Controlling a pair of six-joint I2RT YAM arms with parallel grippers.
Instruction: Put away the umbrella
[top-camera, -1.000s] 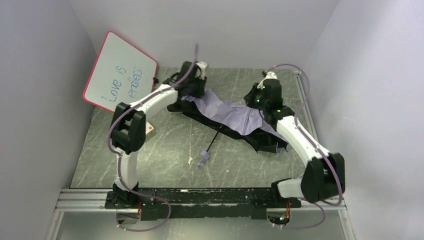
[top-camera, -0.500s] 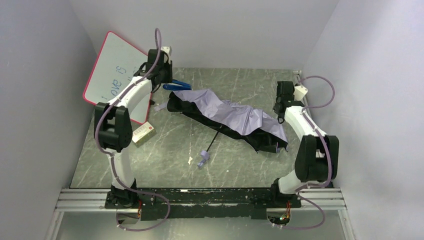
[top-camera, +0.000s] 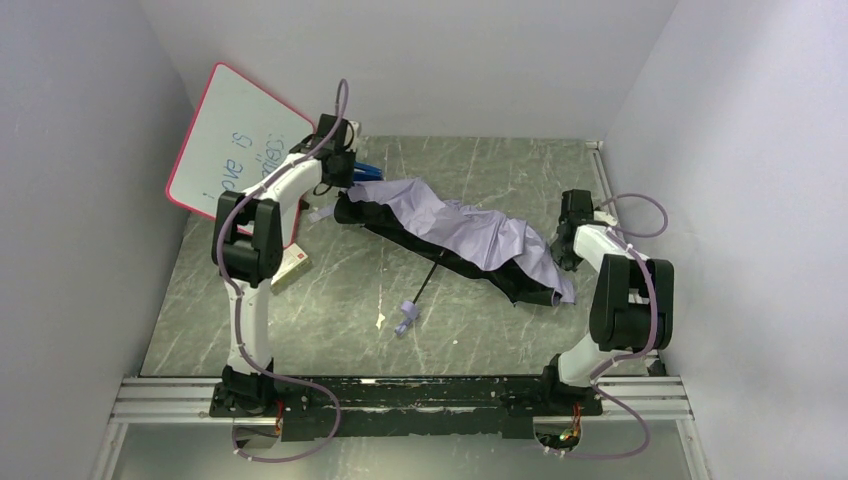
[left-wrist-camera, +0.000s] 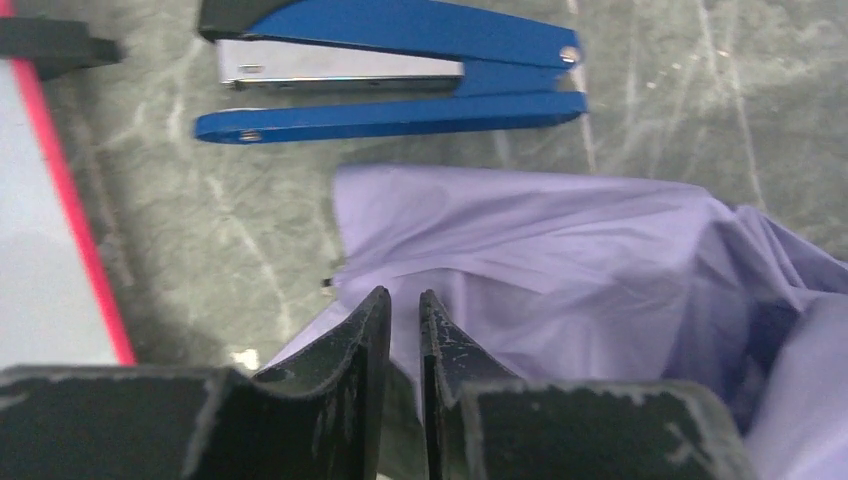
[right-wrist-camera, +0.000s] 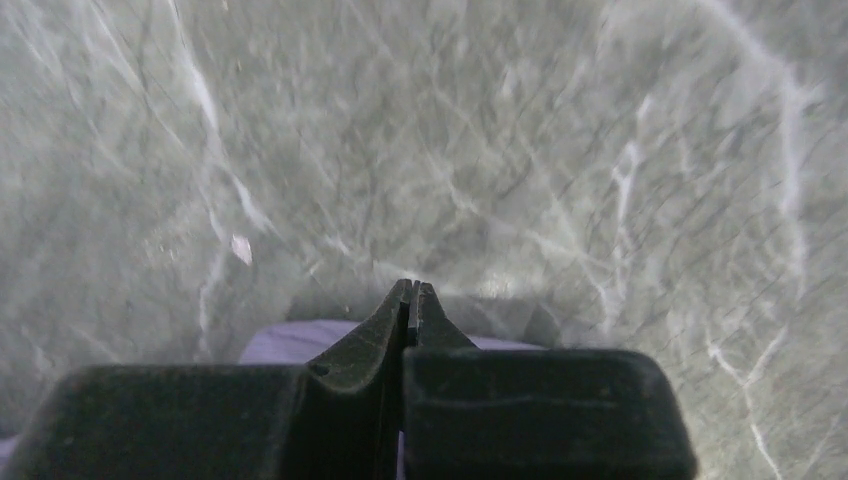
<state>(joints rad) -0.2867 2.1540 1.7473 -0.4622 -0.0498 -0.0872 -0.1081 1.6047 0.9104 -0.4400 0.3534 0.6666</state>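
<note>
The umbrella (top-camera: 470, 235) lies half collapsed across the middle of the table, lilac fabric on top and black underneath. Its thin shaft runs toward me to the small lilac handle (top-camera: 405, 318). My left gripper (top-camera: 345, 183) hovers at the canopy's left end. In the left wrist view its jaws (left-wrist-camera: 403, 295) stand a narrow slit apart over the lilac fabric (left-wrist-camera: 560, 260), with nothing visibly pinched. My right gripper (top-camera: 567, 255) is low at the canopy's right end. Its tips (right-wrist-camera: 410, 287) are pressed together over bare table, and a lilac edge (right-wrist-camera: 290, 340) shows beneath the fingers.
A blue stapler (left-wrist-camera: 400, 60) lies just beyond the canopy's left end (top-camera: 368, 170). A red-framed whiteboard (top-camera: 235, 140) leans against the left wall. A small box (top-camera: 290, 268) sits by the left arm. Walls close in on the left, back and right.
Both arms first pulled away from the canopy. My left arm has since swung back from the whiteboard to the canopy's left end, jaws narrowing. My right gripper has come nearer, by the right end.
</note>
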